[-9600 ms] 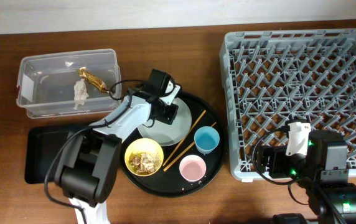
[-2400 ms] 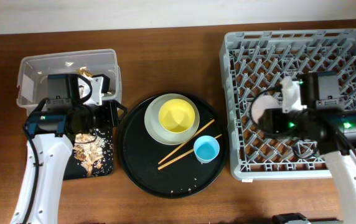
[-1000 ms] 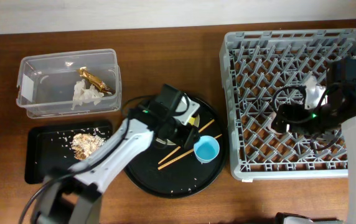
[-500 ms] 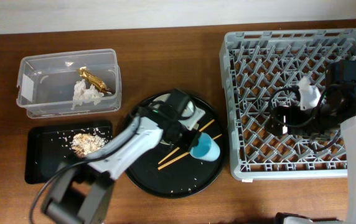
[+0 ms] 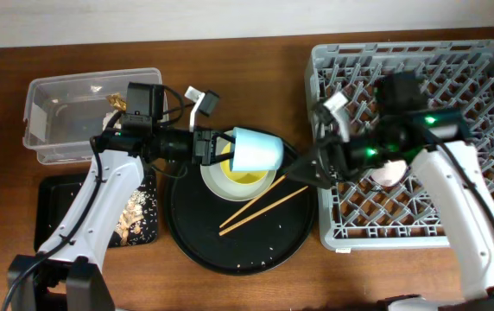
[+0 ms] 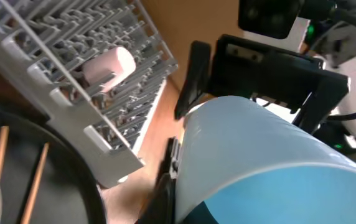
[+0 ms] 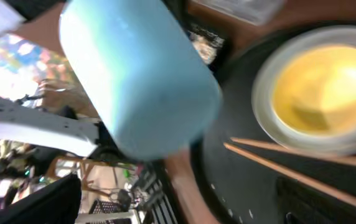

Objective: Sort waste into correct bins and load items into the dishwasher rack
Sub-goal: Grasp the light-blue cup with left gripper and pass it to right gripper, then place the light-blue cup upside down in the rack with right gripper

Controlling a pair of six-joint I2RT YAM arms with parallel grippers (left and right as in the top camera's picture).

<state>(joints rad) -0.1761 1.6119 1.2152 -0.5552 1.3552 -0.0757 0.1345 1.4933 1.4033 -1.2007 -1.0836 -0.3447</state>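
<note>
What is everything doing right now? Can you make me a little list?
left claw: shut on the light blue cup, held sideways above the round black tray
right claw: open, empty, by the edge of the dishwasher rack
pink cup: lying in that rack
yellow bowl: on the grey plate
chopsticks: on the round black tray
food scraps: in the shallow black tray

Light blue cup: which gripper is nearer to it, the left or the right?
Left. The left gripper is clamped on the light blue cup; the right gripper hovers open just beside it, apart.
</note>
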